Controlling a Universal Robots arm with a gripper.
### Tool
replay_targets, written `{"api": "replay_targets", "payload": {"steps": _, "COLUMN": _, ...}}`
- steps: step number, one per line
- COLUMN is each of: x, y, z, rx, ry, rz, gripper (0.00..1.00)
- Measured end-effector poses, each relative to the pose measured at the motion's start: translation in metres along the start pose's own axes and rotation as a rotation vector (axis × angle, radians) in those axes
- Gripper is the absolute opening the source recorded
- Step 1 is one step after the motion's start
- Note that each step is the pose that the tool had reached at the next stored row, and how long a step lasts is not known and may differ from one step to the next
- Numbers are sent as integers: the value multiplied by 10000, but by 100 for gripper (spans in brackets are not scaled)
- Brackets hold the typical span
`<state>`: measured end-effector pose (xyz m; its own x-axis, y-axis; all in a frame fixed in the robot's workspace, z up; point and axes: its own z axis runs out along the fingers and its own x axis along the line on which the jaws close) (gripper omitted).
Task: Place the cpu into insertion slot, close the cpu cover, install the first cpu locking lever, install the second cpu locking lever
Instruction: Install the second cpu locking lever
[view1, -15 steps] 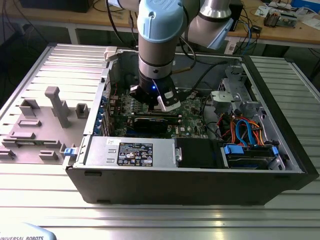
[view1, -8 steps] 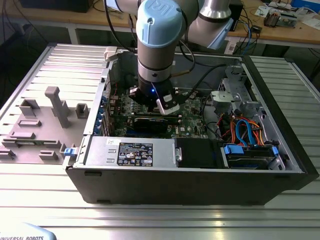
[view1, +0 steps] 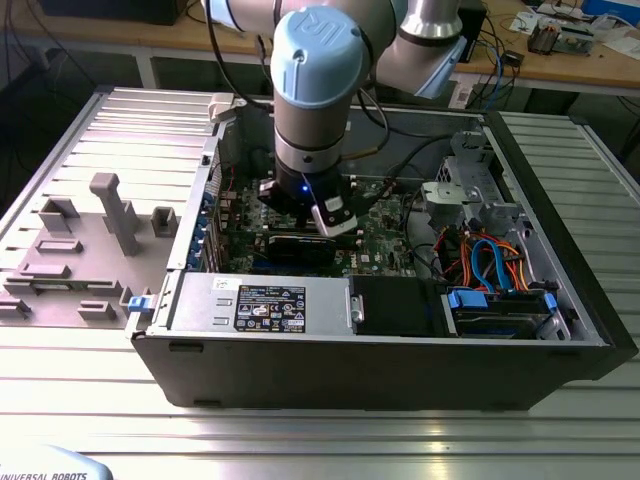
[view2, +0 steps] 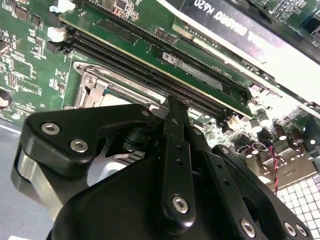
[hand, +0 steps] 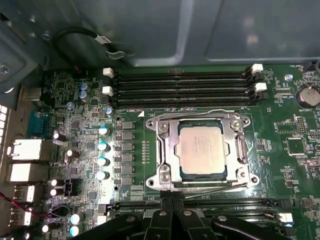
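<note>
The arm stood reaching down into an open computer case (view1: 560, 330) that lay on its side on the ribbed metal counter (view1: 560, 440). In the exterior view its wrist hid part of the board below, and the gripper (view1: 318, 215) hung low over the green motherboard (view1: 380, 245), close to the middle of the case.

In the first wrist view the cpu (hand: 201, 149) sat flat in the insertion slot (hand: 170, 177), its silver-grey top facing up. The cpu cover (hand: 239, 150) lay down around it, the chip showing through the square window. A thin wire lever (hand: 210, 184) ran along the socket edge nearest the gripper. 4 long memory slots (hand: 182, 87) lay on the far side of the socket, and more ran on the near side, just under the black fingers (hand: 172, 212).

The gripper (hand: 172, 202) had its fingers pressed together, with nothing between them, their tips at the socket's near edge. In the second wrist view the same closed fingers (view2: 176, 150) pointed at the corner of the metal socket frame (view2: 92, 87), with a long black graphics card (view2: 235, 25) beyond the memory slots.
</note>
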<state>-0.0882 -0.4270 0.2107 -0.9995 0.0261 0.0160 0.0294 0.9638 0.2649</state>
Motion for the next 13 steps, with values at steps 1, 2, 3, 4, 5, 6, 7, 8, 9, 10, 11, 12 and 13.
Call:
{"api": "replay_targets", "payload": {"steps": 1, "x": 17, "y": -2, "z": 6, "rx": -33, "ry": -1, "rz": 4, "gripper": 11}}
{"api": "replay_targets", "payload": {"steps": 2, "x": 32, "y": -3, "z": 11, "rx": -64, "ry": -2, "rz": 10, "gripper": 11}}
{"api": "replay_targets", "payload": {"steps": 3, "x": 43, "y": -5, "z": 16, "rx": -90, "ry": -4, "rz": 18, "gripper": 11}}
{"api": "replay_targets", "payload": {"steps": 4, "x": 48, "y": -7, "z": 24, "rx": -107, "ry": -9, "rz": 32, "gripper": 11}}
{"api": "replay_targets", "payload": {"steps": 5, "x": 55, "y": -8, "z": 31, "rx": -124, "ry": -16, "rz": 57, "gripper": 11}}
{"api": "replay_targets", "payload": {"steps": 6, "x": 62, "y": -10, "z": 35, "rx": -143, "ry": -20, "rz": 81, "gripper": 11}}
{"api": "replay_targets", "payload": {"steps": 7, "x": 65, "y": -12, "z": 41, "rx": -175, "ry": -26, "rz": 105, "gripper": 11}}
{"api": "replay_targets", "payload": {"steps": 8, "x": 70, "y": -13, "z": 47, "rx": -201, "ry": -31, "rz": 124, "gripper": 11}}
{"api": "replay_targets", "payload": {"steps": 9, "x": 84, "y": -16, "z": 54, "rx": -270, "ry": -35, "rz": 149, "gripper": 11}}
{"api": "replay_targets", "payload": {"steps": 10, "x": 93, "y": -17, "z": 59, "rx": -328, "ry": -36, "rz": 164, "gripper": 11}}
{"api": "replay_targets", "payload": {"steps": 11, "x": 96, "y": -19, "z": 64, "rx": -367, "ry": -39, "rz": 174, "gripper": 11}}
{"api": "replay_targets", "payload": {"steps": 12, "x": 97, "y": -20, "z": 71, "rx": -401, "ry": -43, "rz": 191, "gripper": 11}}
{"api": "replay_targets", "payload": {"steps": 13, "x": 98, "y": -22, "z": 79, "rx": -426, "ry": -49, "rz": 211, "gripper": 11}}
